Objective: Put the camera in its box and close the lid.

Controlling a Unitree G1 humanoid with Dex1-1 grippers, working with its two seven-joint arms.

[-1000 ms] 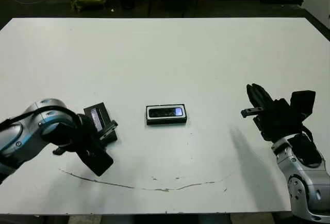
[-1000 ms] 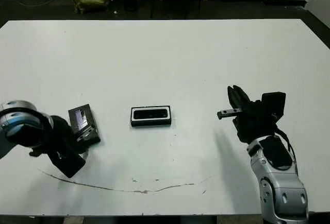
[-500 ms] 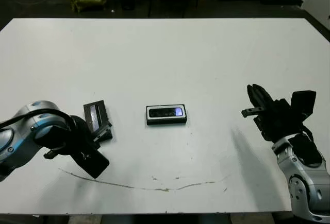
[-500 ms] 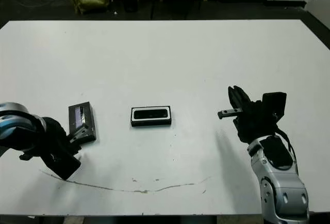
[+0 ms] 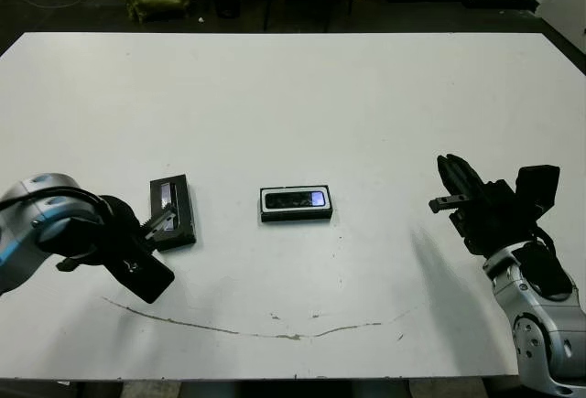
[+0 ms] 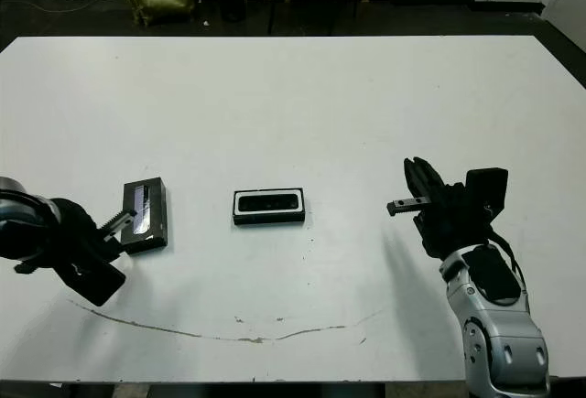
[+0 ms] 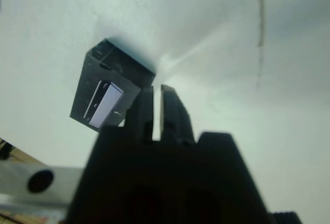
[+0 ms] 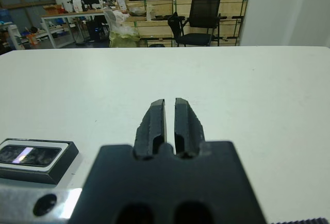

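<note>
Left gripper [image 5: 157,225] withdrew, fingers seemingly closed, empty; lid [image 5: 173,212] just beside; right gripper [image 5: 447,181] narrow

A white table [image 5: 302,96] bears a thin dark scratch line [image 5: 275,332]; a black chair [image 8: 202,20] stands beyond.

- White table [image 5: 302,96]: bare from 9 through 12 to 3 o'clock of the box [image 5: 295,203]; open passage on all far sides.
- Lid [image 5: 172,212] lying flat at 9 o'clock of box, well apart; clear lane between.
- Left gripper [image 5: 157,223] touching or just beside lid's near end, blocking approach from 7 o'clock.
- Right gripper [image 5: 450,185] at 3 o'clock, well apart; bare table between.
</note>
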